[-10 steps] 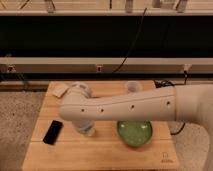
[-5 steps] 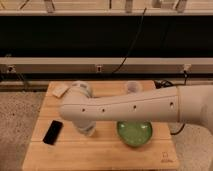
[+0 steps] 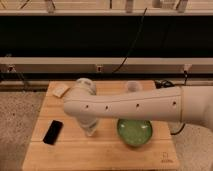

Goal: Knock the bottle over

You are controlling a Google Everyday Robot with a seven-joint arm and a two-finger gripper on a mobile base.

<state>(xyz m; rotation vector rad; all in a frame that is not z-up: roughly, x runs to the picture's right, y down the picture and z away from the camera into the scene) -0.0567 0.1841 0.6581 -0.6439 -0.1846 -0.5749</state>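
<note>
From the one camera view, the arm (image 3: pixel 135 106) stretches in from the right and crosses the table (image 3: pixel 75 155) almost level, its elbow bending down near the middle-left of the board. The gripper (image 3: pixel 90 127) hangs below that bend, pointing down toward the wood. Whether it is released or clenched I cannot tell.

The bottle (image 3: pixel 86 86) seems to be the see-through shape just below the elbow. Most of it is hidden by the arm, so I cannot say for sure that it is upright, though what shows looks vertical. It is very close to the gripper, perhaps touching the arm; I cannot tell which.

A green bowl (image 3: pixel 135 132) sits just right of the gripper, partly under the arm. A black phone (image 3: pixel 53 132) lies flat near the left edge, well apart from the bottle. A small tan thing (image 3: pixel 61 90) rests at the back left corner, and a cup (image 3: pixel 133 87) peeks over the arm at the back.

If the bottle is upright, a sideways or backward sweep across its upper part would likely tip it; the bowl side looks crowded, so left or back seems safer.
</note>
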